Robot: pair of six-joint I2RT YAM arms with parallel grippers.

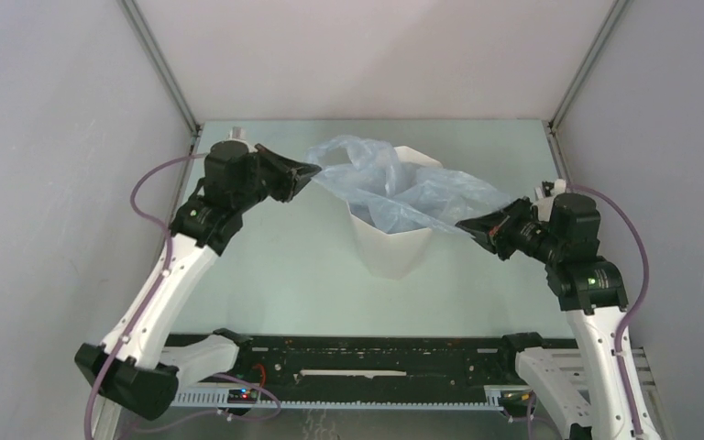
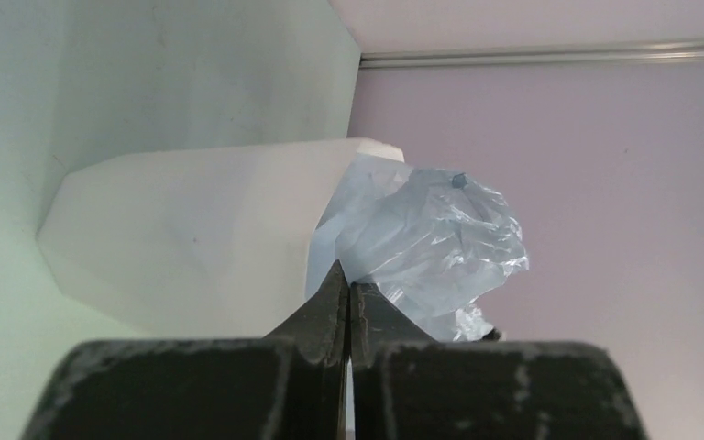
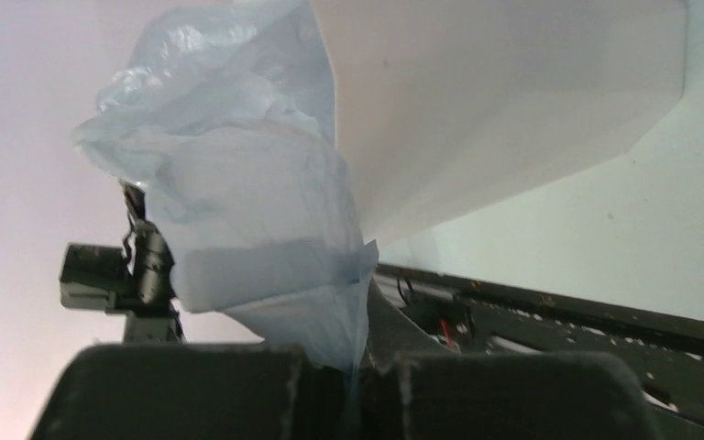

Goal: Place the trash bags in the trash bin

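The white faceted trash bin stands upright mid-table. The pale-blue trash bag lies crumpled over the bin's mouth and is stretched out to both sides. My left gripper is at the bin's upper left, jaws shut on the bag's left edge; in the left wrist view its jaws meet right at the bag, beside the bin. My right gripper is at the bin's right, shut on the bag's film, which runs down between its jaws. The bin shows behind.
Grey enclosure walls with aluminium corner posts close in the back and sides. A black rail runs along the near edge between the arm bases. The left arm shows beyond the bag in the right wrist view.
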